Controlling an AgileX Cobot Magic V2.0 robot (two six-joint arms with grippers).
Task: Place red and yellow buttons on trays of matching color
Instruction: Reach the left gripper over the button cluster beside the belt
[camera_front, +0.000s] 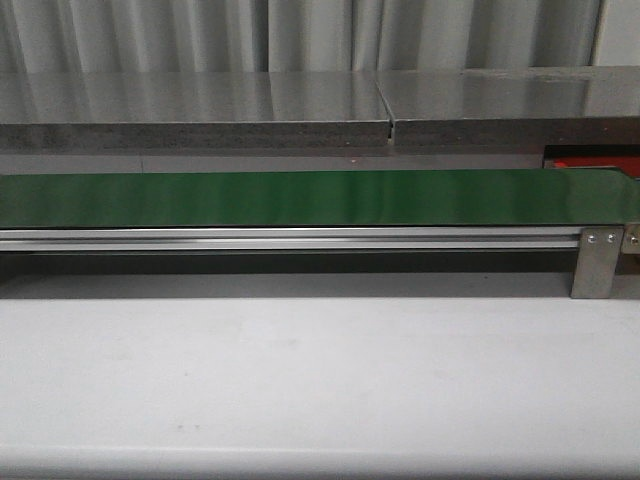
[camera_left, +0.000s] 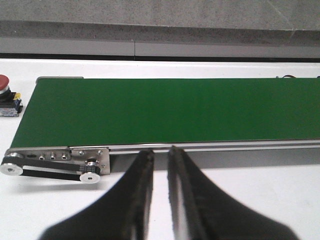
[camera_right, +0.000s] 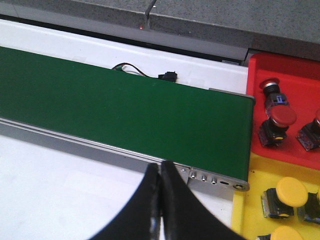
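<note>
In the right wrist view a red tray (camera_right: 300, 67) holds red buttons, one (camera_right: 283, 117) upright on its black base. The yellow tray (camera_right: 248, 202) beside it holds yellow buttons (camera_right: 291, 191). Both trays lie past the end of the green conveyor belt (camera_right: 125, 107). My right gripper (camera_right: 161, 167) is shut and empty, hovering over the white table near the belt's rail. In the left wrist view a lone red button (camera_left: 4, 89) stands on the table beside the belt's other end. My left gripper (camera_left: 160, 152) is open by a narrow gap, holding nothing, in front of the belt (camera_left: 165, 107).
The front view shows the bare belt (camera_front: 300, 198), its silver rail (camera_front: 290, 238) and a bracket (camera_front: 598, 262), with a sliver of red tray (camera_front: 590, 160) at the right. A grey ledge (camera_front: 200, 110) runs behind. A black cable (camera_right: 150, 74) lies behind the belt. No arm shows in front.
</note>
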